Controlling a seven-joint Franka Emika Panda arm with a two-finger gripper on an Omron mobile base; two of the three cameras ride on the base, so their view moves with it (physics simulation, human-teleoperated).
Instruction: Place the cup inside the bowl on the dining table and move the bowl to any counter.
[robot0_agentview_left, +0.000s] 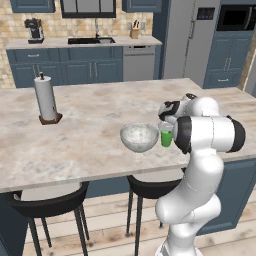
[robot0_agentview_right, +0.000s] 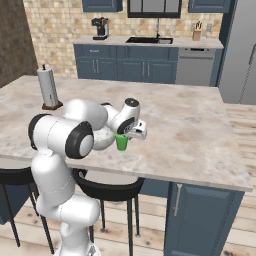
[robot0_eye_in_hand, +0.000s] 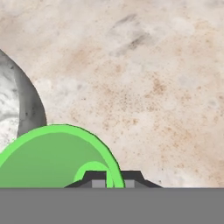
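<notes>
The bright-green cup (robot0_agentview_left: 166, 137) stands upright on the dining table (robot0_agentview_left: 90, 145), close against the right side of the speckled glassy bowl (robot0_agentview_left: 139, 137). My gripper (robot0_agentview_left: 167, 125) comes down on the cup from above and is shut on its rim. In the hand view the cup (robot0_eye_in_hand: 52, 159) fills the lower left, its rim pinched between the fingertips (robot0_eye_in_hand: 99, 179) of the gripper (robot0_eye_in_hand: 113, 180), and the bowl (robot0_eye_in_hand: 15, 105) shows at the left edge. From the right base view the cup (robot0_agentview_right: 121, 142) hangs under the gripper (robot0_agentview_right: 125, 134), and my arm partly hides the bowl (robot0_agentview_right: 104, 140).
A paper towel roll (robot0_agentview_left: 46, 98) stands on the table's left part. Black stools (robot0_agentview_left: 148, 187) sit under the near edge. The counter (robot0_agentview_left: 50, 43) over blue cabinets runs along the back wall with a sink (robot0_agentview_left: 91, 40), a coffee machine (robot0_agentview_left: 34, 30) and a knife block (robot0_agentview_left: 134, 32).
</notes>
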